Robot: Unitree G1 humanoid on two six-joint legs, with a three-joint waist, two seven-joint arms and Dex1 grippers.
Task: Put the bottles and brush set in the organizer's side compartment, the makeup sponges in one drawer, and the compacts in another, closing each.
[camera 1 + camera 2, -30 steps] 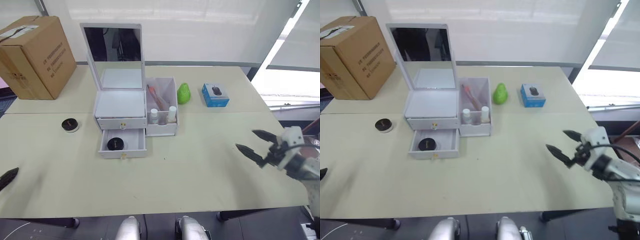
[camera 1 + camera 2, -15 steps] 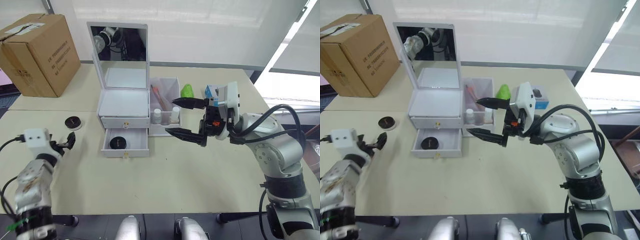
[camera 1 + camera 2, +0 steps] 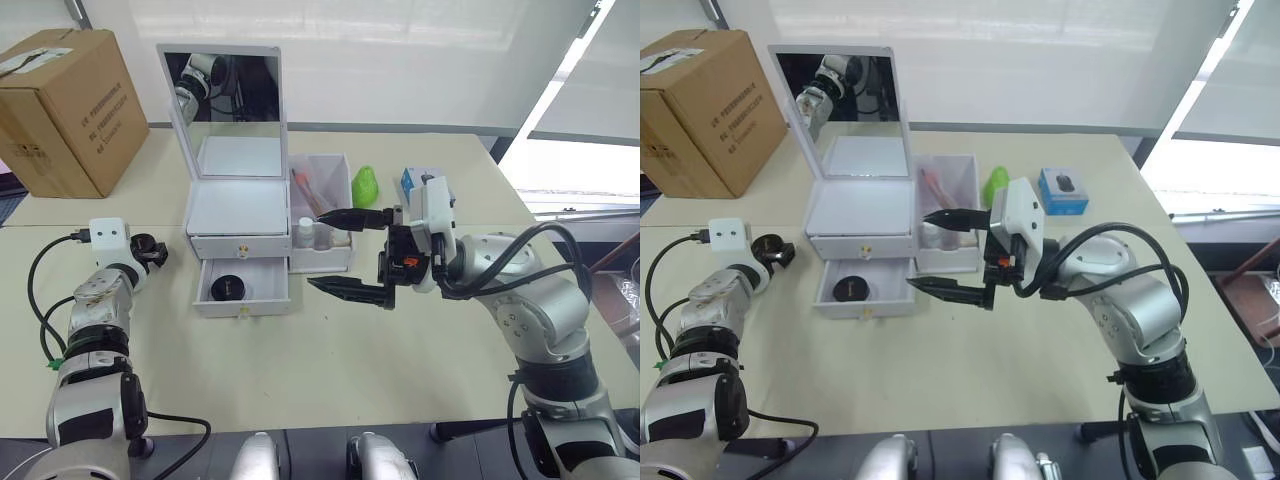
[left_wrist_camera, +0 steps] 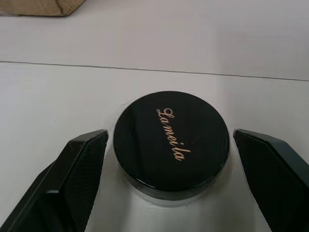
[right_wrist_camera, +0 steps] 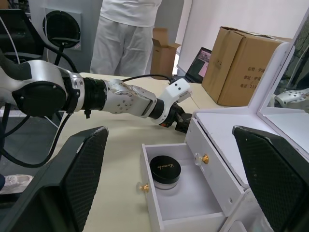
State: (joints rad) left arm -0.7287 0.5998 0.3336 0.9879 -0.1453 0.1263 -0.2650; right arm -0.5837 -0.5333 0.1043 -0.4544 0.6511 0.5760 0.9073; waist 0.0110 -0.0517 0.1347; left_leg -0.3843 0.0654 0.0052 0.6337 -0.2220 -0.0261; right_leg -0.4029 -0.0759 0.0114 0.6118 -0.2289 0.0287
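Black compact (image 4: 171, 142) sits between the left gripper's (image 4: 169, 159) wide jaws; right gripper (image 3: 347, 252) gapes empty.

Pale cream desk (image 3: 330, 350) under my arms. Near its far edge, left of middle, stands the white organizer (image 3: 270, 235), its lower drawer pulled out toward me. Brown cardboard box (image 3: 60, 110) sits at the far left corner. Green pear-shaped thing (image 3: 365, 186) and small blue box (image 3: 412, 184) lie right of the organizer. One black-lidded compact (image 4: 171, 140) rests near the left edge.
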